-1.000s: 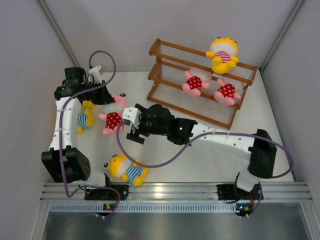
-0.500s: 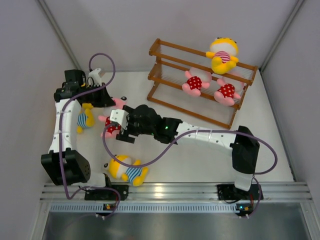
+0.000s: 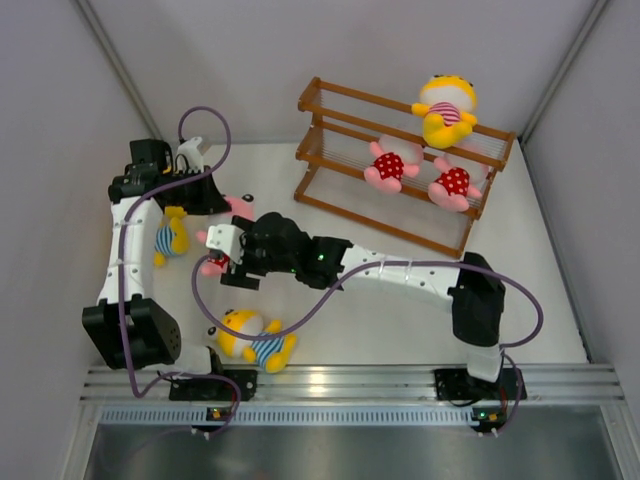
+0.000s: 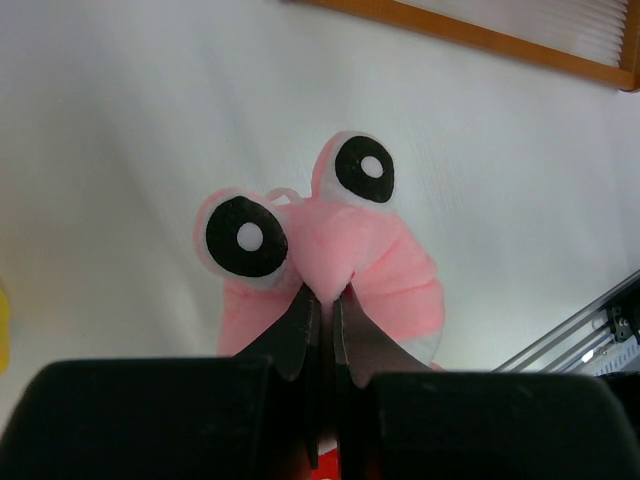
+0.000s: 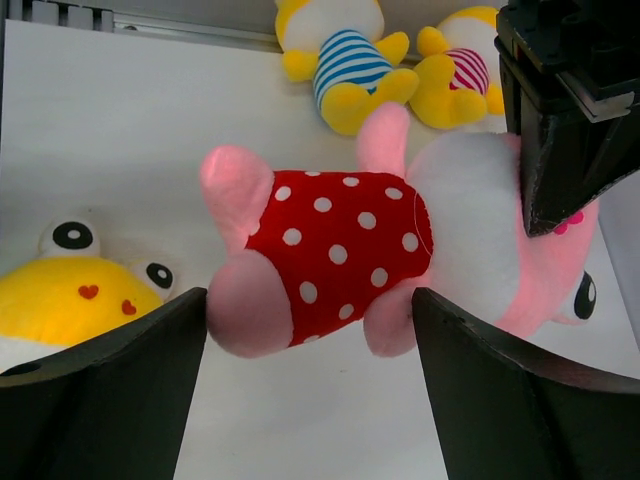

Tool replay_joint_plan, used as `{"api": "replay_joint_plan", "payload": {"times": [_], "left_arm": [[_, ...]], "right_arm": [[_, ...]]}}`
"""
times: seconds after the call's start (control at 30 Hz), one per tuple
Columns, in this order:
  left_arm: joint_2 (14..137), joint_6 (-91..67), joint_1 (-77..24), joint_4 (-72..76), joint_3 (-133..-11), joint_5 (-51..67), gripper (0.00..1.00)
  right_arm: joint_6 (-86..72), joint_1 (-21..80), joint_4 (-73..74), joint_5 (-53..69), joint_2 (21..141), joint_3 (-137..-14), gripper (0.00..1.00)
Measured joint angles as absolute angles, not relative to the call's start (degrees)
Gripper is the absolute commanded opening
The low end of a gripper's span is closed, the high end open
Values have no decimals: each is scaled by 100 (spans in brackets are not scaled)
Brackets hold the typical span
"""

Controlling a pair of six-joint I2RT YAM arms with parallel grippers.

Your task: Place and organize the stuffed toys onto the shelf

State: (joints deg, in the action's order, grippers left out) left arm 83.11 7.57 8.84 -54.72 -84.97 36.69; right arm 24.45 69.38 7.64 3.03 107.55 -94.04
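My left gripper (image 4: 320, 295) is shut, pinching the head of a pink stuffed toy (image 4: 350, 240) in a red white-dotted outfit. In the top view this toy (image 3: 208, 238) lies between both grippers, left of the shelf (image 3: 330, 130). My right gripper (image 5: 310, 330) stands open around the toy's body (image 5: 340, 250), one finger (image 5: 100, 400) against a foot and the other (image 5: 520, 400) beside an arm. From above, the right gripper (image 3: 228, 262) covers most of the toy, and the left gripper (image 3: 225, 203) sits at its head.
The shelf holds a yellow pink-striped doll (image 3: 445, 108) on top and two pink dotted dolls (image 3: 390, 165) (image 3: 452, 185) on the middle tier. On the table lie a yellow blue-striped doll (image 3: 170, 238) at the left and another (image 3: 255, 342) near the front edge.
My right arm has reached further left, bringing its open jaws around the pink toy's body. The left gripper has stayed shut on the toy's head.
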Motion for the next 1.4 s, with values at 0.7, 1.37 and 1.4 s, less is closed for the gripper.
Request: {"api": "replay_joint_plan", "payload": {"times": [0.7,1.37,1.4], "left_arm": [[8344,760,884,-5494,-8517,3793,0],[8342,786,884,-5483,-8517,3916,0],[8342,799,884,-5452,-8517,3913,5]], "right_arm": [[3699,7673,1514,-812,10967,-9714,84],[3765,7210,1514,-1258,11579,-10331,0],[3728,7177,1527,-1256,11577,-10333,0]]}}
